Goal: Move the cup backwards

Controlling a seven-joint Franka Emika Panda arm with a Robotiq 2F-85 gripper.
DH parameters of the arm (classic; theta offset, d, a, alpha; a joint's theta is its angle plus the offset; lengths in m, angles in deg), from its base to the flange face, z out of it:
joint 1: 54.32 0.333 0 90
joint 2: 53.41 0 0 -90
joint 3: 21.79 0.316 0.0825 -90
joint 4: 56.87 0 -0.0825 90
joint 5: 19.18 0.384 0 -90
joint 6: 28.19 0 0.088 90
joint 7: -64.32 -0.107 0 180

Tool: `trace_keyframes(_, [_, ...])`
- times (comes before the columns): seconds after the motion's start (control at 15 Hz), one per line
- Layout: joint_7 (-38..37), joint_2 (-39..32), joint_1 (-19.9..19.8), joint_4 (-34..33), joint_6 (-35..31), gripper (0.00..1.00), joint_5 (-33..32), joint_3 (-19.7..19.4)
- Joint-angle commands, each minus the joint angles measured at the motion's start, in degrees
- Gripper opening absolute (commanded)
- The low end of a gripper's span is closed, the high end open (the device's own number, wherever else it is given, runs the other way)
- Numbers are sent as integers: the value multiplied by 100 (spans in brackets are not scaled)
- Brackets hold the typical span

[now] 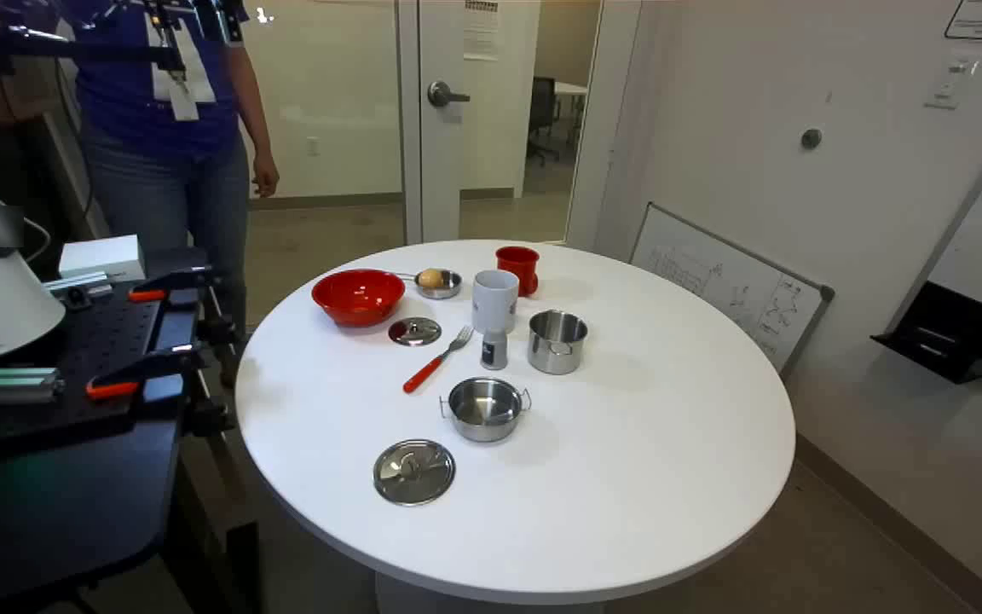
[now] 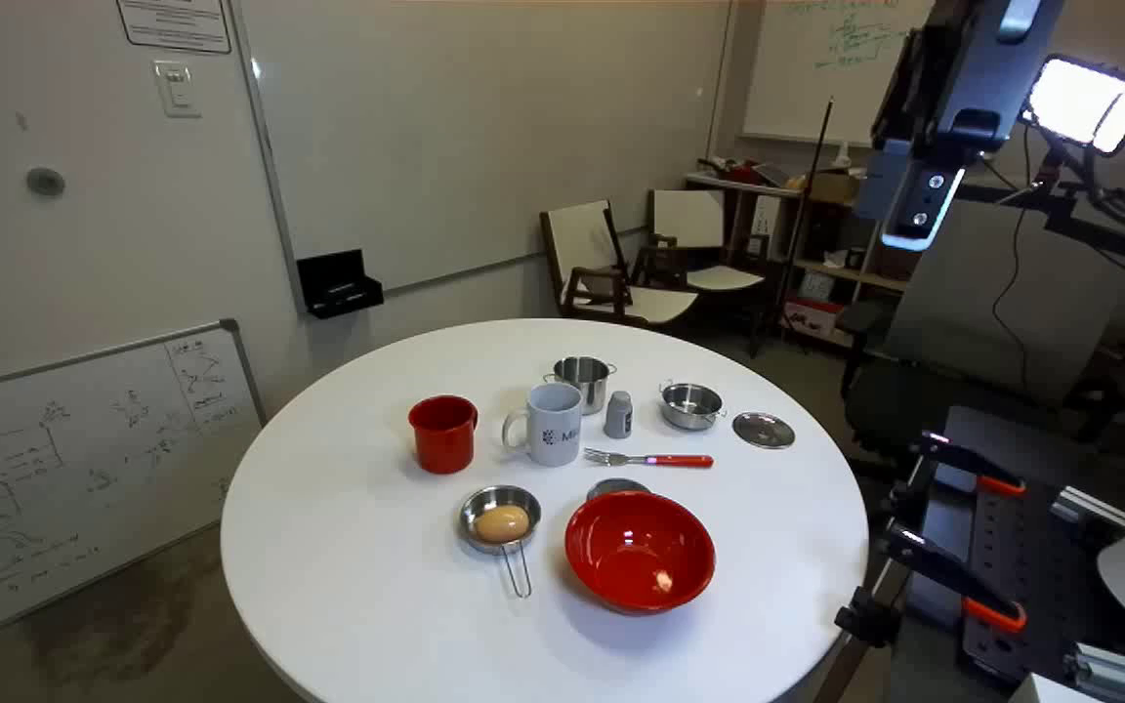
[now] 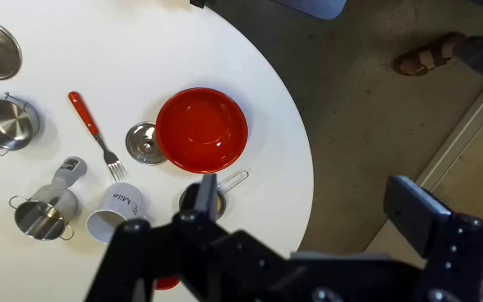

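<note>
- Wrist view: gripper [image 3: 304,188] has fingers spread wide, nothing held; hangs high, near the robot-side edge of the round table [image 1: 619,418] (no corners to cite).
- Pale grey printed cup [image 2: 555,423]: stands near the table's middle, well in from every edge.
- Key relation: cup lies below gripper and inward from the robot-side edge; wrist view puts it beyond one finger, outside the gap. One arm only.
- Mouth points up, long axis vertical in both exterior views; handle faces red cup [image 2: 442,436], away from robot-side edge.
- Guess: next is travel inward, then straight down along that axis. Nearby steel pot [image 1: 555,345] and grey shaker [image 1: 493,350] could get knocked.
</note>
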Motion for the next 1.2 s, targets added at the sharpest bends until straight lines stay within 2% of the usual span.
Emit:
trace_keyframes(0.0, [-14,-4,20,-10,10,100,-18,-20])
trace_keyframes(0.4, [58,-258,-74,-60,-166,100,-44,-94])
trace_keyframes(0.67, [109,-768,-348,-28,-650,100,-209,-202])
trace_keyframes(0.93, [275,-1723,-699,-1,-1616,100,-417,-430])
trace_keyframes(1.13, [478,-2767,-998,-159,-2438,100,-577,-705])
